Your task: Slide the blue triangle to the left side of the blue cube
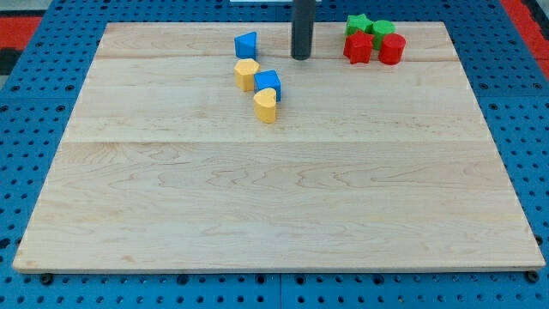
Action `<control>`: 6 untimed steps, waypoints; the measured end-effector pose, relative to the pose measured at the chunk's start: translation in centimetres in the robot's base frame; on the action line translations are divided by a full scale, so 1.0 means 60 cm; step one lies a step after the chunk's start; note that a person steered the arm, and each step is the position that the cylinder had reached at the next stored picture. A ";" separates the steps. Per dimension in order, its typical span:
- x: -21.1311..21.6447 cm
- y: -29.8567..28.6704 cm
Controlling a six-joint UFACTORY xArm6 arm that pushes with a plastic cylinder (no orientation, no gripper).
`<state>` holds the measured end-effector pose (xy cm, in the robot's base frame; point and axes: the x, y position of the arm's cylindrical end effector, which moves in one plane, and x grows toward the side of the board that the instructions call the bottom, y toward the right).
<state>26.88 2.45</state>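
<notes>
The blue triangle (246,45) lies near the view's top, left of centre. The blue cube (268,83) sits below and right of it, between a yellow hexagon (247,74) on its upper left and a yellow heart (266,106) just below it. My tip (301,57) stands on the board to the right of the blue triangle and above and right of the blue cube, touching no block.
At the view's top right is a cluster: a green star (358,24), a green block (383,31), a red star (358,48) and a red cylinder (392,49). The wooden board (274,197) lies on a blue perforated table.
</notes>
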 end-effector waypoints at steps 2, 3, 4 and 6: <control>0.065 -0.139; 0.126 -0.175; 0.138 -0.209; 0.000 -0.057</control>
<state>26.86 -0.96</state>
